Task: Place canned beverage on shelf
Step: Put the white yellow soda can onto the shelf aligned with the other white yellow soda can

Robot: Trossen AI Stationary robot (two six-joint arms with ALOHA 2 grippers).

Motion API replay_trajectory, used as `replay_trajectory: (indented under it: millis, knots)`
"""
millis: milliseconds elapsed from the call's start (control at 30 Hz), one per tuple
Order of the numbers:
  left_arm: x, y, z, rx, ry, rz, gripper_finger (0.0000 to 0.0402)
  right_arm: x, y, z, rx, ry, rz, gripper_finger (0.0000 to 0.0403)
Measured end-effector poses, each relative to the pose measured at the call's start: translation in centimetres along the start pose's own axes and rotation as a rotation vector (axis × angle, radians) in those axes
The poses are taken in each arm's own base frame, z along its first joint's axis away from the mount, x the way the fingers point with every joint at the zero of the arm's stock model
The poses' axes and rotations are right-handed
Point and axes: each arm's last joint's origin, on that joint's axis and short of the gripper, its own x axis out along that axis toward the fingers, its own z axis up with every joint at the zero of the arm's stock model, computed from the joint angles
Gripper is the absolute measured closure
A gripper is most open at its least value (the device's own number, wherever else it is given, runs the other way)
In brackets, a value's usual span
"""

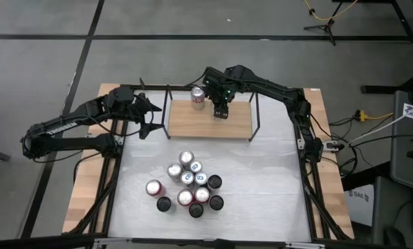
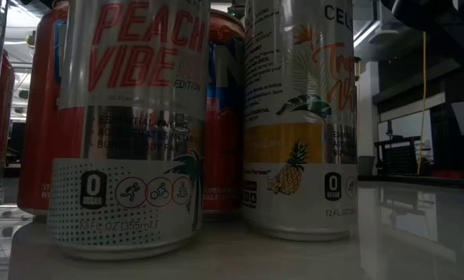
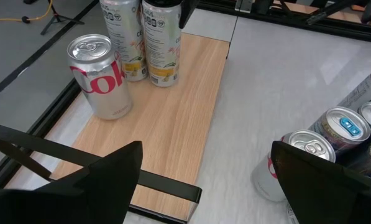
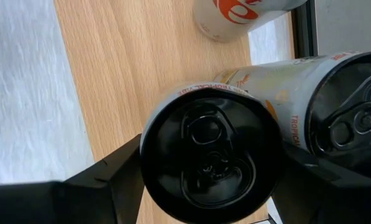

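The shelf (image 1: 228,123), a light-wood board with black rod uprights, stands at the table's far middle. On it stand a silver-and-red cola can (image 3: 101,74) and two tall slim cans (image 3: 126,37) side by side. My right gripper (image 1: 221,107) reaches down over the shelf, shut on the slim black-topped can (image 4: 210,152). The other slim can (image 4: 353,124) stands right beside it. My left gripper (image 3: 207,168) waits open at the shelf's left end, holding nothing. My right gripper pinches the slim can's upper wall between its two fingers (image 4: 120,171), one on each side just below the black top. The fingers come from above, pointing steeply down. The can stands upright with its bottom (image 3: 163,79) on the shelf board.
A cluster of several cans (image 1: 191,183) stands on the white tabletop nearer the front; the low view shows a peach can (image 2: 130,124) and a pineapple-print can (image 2: 301,117) up close. Bare shelf board (image 1: 238,117) lies right of the placed cans.
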Motion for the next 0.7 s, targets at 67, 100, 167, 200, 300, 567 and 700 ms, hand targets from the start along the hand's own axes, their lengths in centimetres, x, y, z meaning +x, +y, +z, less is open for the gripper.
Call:
replay_trajectory:
  millis: [67,100,167,200,300,567,700]
  knots:
    - [0.0,0.0,0.0,0.0,0.0,0.0,0.0053,0.0,0.0,0.0,0.0,0.0,0.001,0.0131]
    - [0.0,0.0,0.0,0.0,0.0,0.0,0.0053,0.0,0.0,0.0,0.0,0.0,0.001,0.0128]
    - [0.0,0.0,0.0,0.0,0.0,0.0,0.0053,0.01,0.01,0.01,0.0,0.0,0.001,0.0119]
    - [0.0,0.0,0.0,0.0,0.0,0.0,0.0053,0.03,0.02,0.01,0.0,0.0,0.001,0.0112]
    - [0.0,0.0,0.0,0.0,0.0,0.0,0.0053,0.1,0.02,0.02,-0.001,0.002,0.002,0.009]
    - [0.0,0.0,0.0,0.0,0.0,0.0,0.0053,0.1,0.06,0.0,-0.001,0.004,0.004,0.0064]
    - [0.0,0.0,0.0,0.0,0.0,0.0,0.0053,0.1,0.1,-0.15,-0.002,0.02,0.008,0.0067]
